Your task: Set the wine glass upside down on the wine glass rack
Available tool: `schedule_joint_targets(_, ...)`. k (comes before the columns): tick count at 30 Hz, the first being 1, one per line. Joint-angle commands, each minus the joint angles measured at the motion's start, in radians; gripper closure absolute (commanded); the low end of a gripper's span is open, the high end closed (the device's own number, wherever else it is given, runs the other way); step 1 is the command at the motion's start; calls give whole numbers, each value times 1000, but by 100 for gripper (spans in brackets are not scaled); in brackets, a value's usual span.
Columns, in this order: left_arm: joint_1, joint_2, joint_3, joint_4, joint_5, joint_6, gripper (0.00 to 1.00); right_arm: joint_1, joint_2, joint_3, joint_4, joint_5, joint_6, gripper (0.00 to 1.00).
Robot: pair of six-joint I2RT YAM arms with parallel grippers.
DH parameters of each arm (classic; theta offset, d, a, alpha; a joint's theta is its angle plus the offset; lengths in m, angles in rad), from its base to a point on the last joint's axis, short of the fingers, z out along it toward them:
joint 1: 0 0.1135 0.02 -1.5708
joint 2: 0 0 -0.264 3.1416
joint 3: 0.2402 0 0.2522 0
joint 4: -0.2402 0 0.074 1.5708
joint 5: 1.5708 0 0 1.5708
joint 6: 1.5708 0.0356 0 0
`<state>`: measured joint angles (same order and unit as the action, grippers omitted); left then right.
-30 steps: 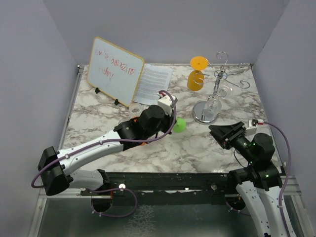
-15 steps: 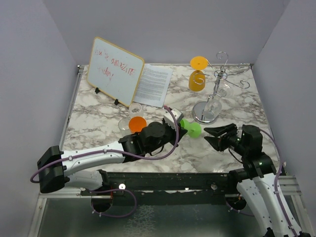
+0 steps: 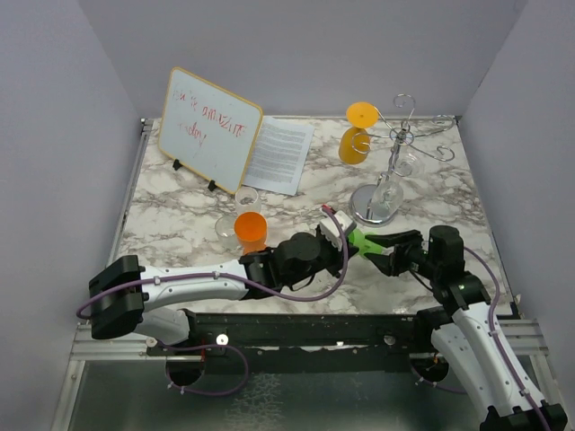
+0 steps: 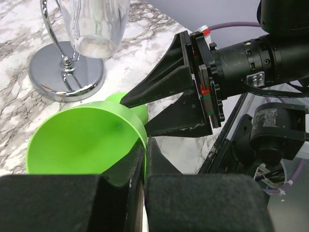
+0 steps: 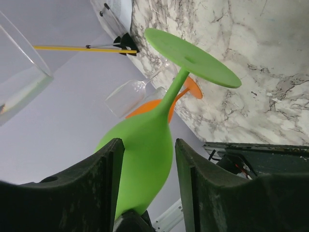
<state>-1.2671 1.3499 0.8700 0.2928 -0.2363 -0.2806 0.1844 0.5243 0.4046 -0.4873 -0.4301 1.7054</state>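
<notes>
The green wine glass is held in the air near the table's front edge. My left gripper is shut on the rim of its bowl. My right gripper is open, and its fingers straddle the bowl, with the stem and the round foot pointing away. The chrome wine glass rack stands at the back right. An orange glass and a clear glass hang on it. Its disc base shows in the left wrist view.
An orange glass and clear glasses stand on the marble table behind my left arm. A whiteboard on an easel and a printed sheet stand at the back left. The enclosure walls are close on both sides.
My left arm has swung right and toward the front edge with the green glass. My right gripper has turned and moved left, and its open fingers now straddle the bowl.
</notes>
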Motion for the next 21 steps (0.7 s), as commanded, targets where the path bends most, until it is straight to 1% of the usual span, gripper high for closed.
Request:
schedule_joint_targets(1, -17, -2, 30, 88, 2, 18, 100, 6, -24, -5, 9, 35, 52, 50)
schedule_joint_targets(4, -24, -4, 18, 117, 12, 17, 100, 6, -27, -7, -12, 54, 66, 54)
schedule_joint_targets(11, -40, 11, 0, 174, 24, 5, 100, 6, 23, -1, 41, 49, 83, 56)
schedule_joint_targets(13, -42, 16, -3, 183, 22, -1, 100, 6, 45, 7, 50, 47, 78, 60)
schedule_joint_targets(14, -44, 18, -5, 188, 19, -2, 100, 6, 51, 9, 51, 47, 77, 63)
schedule_joint_targets(18, -47, 19, -15, 199, 21, -9, 100, 6, 57, 2, 92, 52, 82, 84)
schedule_joint_targets(21, -47, 19, -26, 208, 23, -18, 100, 6, 37, 3, 90, 77, 83, 95)
